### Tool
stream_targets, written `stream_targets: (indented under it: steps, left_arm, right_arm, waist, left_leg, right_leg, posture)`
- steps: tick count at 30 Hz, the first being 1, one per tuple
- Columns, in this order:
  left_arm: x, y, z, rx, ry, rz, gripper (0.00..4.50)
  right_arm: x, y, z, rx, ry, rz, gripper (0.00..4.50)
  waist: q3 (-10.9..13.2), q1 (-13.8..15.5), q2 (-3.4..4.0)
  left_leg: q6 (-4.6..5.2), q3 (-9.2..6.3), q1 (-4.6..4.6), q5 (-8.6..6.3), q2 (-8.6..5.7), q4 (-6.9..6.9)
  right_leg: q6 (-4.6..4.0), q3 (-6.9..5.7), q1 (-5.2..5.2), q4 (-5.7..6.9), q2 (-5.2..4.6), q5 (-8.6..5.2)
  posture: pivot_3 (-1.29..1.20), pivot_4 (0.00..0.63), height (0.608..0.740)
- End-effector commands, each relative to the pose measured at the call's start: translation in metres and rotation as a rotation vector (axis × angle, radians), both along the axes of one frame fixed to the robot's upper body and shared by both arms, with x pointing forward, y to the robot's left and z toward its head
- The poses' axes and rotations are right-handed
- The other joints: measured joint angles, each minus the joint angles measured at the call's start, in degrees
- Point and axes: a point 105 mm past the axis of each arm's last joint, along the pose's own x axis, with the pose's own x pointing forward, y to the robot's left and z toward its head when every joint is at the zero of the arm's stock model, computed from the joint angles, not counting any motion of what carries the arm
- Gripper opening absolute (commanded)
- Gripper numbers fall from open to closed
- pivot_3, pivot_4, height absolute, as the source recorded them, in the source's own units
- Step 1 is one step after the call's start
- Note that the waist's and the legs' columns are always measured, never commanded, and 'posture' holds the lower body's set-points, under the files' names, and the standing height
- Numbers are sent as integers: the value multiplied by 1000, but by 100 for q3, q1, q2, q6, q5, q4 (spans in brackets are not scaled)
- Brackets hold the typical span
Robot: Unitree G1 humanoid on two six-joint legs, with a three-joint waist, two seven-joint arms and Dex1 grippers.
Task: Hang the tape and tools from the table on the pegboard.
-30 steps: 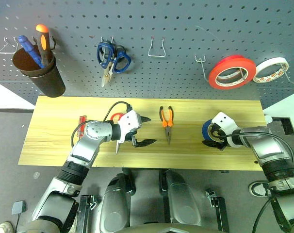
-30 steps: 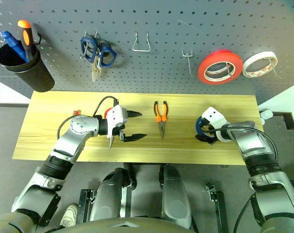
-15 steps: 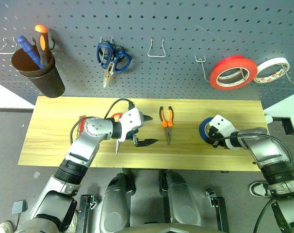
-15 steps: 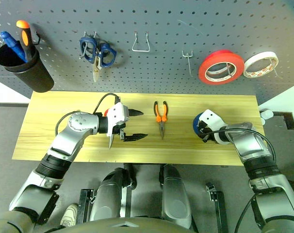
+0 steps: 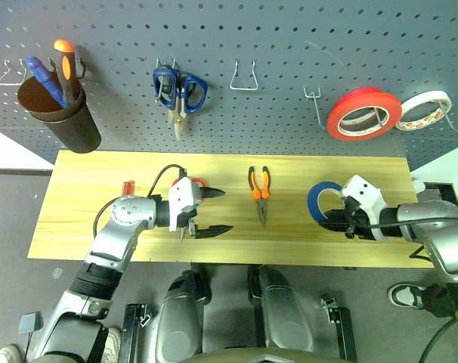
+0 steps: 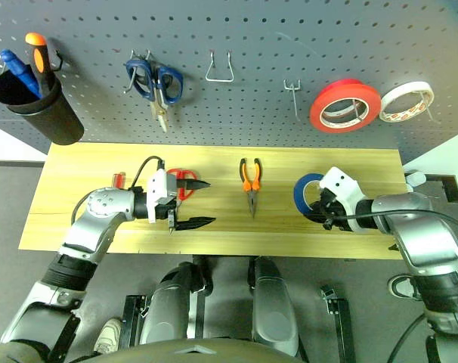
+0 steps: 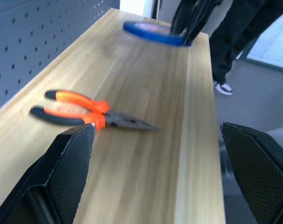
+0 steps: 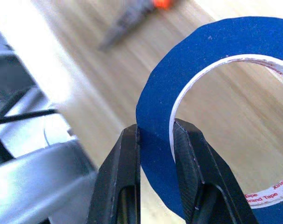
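Observation:
My right gripper [image 8: 155,131] is shut on the rim of the blue tape [image 5: 320,201] and holds the roll tilted just above the right part of the table [image 5: 85,219]. The orange-and-black pliers [image 5: 260,190] lie flat at the table's middle. Further left, my left gripper [image 5: 216,212] hovers open and empty, pointing right toward the pliers [image 7: 88,113]. The red-handled scissors [image 6: 182,178] lie beside it, partly hidden by the wrist. The red screwdriver [image 5: 127,186] peeks out behind my left forearm. The pegboard [image 5: 282,41] rises behind the table.
On the pegboard hang a black cup [image 5: 63,117] with a blue and an orange screwdriver, blue scissors [image 5: 180,87], a red roll [image 5: 363,112] and a white roll [image 5: 422,108]. Three hooks [image 5: 244,76] [image 5: 314,102] are bare. A person's legs [image 7: 235,42] stand past the table's right end.
My right gripper has shut on the blue tape and lifted it off the table, toward me. My left gripper has drawn back to the left, uncovering the red scissors' handles.

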Motion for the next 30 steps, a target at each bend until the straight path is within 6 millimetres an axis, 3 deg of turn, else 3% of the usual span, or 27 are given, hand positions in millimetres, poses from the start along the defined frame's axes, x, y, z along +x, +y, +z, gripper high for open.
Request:
stream_targets:
  steps: [1,6,10,13,16,25,30]
  left_arm:
    - [-3,17,13,-55,-51,-12,4500]
    - [-4,30,26,-95,-87,-26,4500]
    - [-5,28,43,-149,-134,-44,4500]
    - [-3,27,47,-156,-145,-43,4500]
    - [4,29,49,-146,-165,-25,4500]
    - [18,39,63,-146,-217,49,4500]
    - [18,44,73,-173,-232,57,4500]
  right_arm:
    - [-16,15,39,56,-104,79,653]
    - [-29,30,68,114,-197,144,653]
    - [-26,41,100,159,-394,173,653]
    - [-26,49,111,176,-460,204,653]
    - [-13,57,118,181,-531,200,653]
    - [34,85,102,179,-606,177,653]
    - [49,104,89,189,-617,187,653]
  waist:
    - [-54,-66,-6]
    - [-318,-235,-52]
    - [-537,-401,-78]
    - [-646,-505,-85]
    - [-761,-618,-87]
    - [-942,-916,-87]
    - [-949,-971,-85]
  left_leg:
    - [-12,-1,-11,8,-1,3]
    - [-7,-7,-17,5,-15,9]
    - [23,-10,-12,-13,-17,10]
    - [32,-14,-7,-9,-18,11]
    - [34,-18,-3,-7,-18,10]
    - [-3,-21,10,20,-29,-2]
    - [-12,-20,15,26,-28,-3]
  right_leg:
    - [6,0,-11,0,1,5]
    - [14,-7,-6,-4,0,10]
    - [14,-8,3,-6,0,10]
    - [14,-10,11,-5,1,19]
    - [12,-11,17,-5,2,21]
    - [14,-8,25,10,16,19]
    - [15,-5,26,18,19,18]
  posture:
    - [-280,213,730]
    - [-307,163,730]
    - [-324,128,730]
    - [-326,119,730]
    - [-321,103,730]
    - [-277,96,730]
    - [-252,100,730]
